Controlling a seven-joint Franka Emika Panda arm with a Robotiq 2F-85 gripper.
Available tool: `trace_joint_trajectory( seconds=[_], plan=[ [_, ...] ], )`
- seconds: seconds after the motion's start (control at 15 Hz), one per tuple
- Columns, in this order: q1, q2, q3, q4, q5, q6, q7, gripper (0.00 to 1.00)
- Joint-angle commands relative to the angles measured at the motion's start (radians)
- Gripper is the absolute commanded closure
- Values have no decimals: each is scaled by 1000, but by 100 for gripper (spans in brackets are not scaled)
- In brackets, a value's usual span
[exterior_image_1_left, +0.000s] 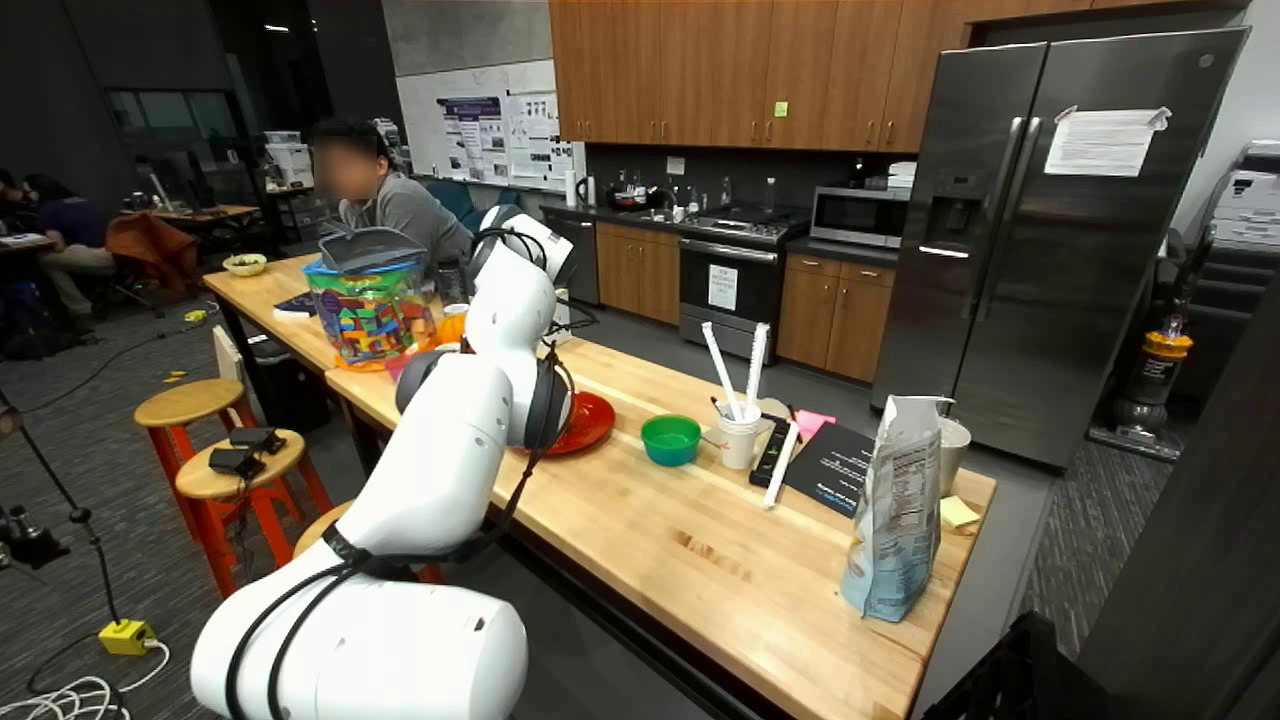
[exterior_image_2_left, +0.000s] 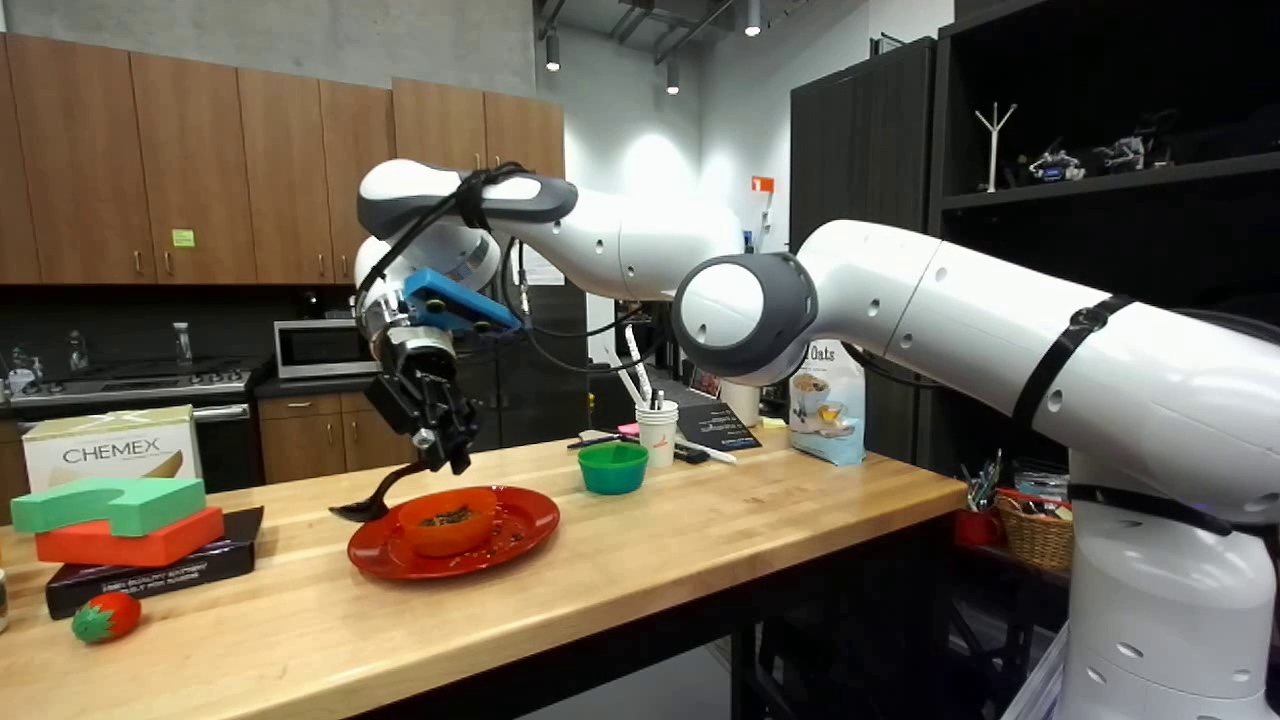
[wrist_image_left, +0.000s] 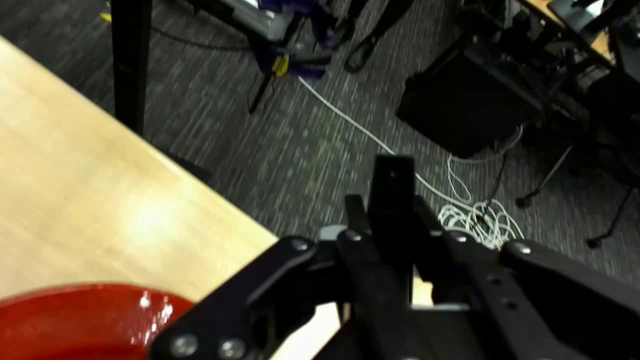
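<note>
Fingers (exterior_image_2_left: 459, 427) clamp a curved black spoon (exterior_image_2_left: 372, 506) near a glossy, round red plate (exterior_image_2_left: 534, 522).

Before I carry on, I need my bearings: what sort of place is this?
Most likely a kitchen area inside a lab or office: an exterior view shows a refrigerator, an oven and a whiteboard bearing posters.

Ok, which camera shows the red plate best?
An exterior view: most of the red plate shows, beneath the orange bowl. In an exterior view, the arm partly hides it; the wrist view crops most away.
</note>
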Motion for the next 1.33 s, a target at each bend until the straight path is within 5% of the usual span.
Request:
trace_joint_trajectory(
  seconds=[0.0,0.53,1.0,1.27],
  plan=[
    [5,-27,15,-29,58,-191,126,94],
    [64,-7,-18,-105,154,-370,255,94],
    [55,-16,-160,-35,-31,-404,201,94],
    [41,8,-179,12,-57,-353,203,94]
  ],
)
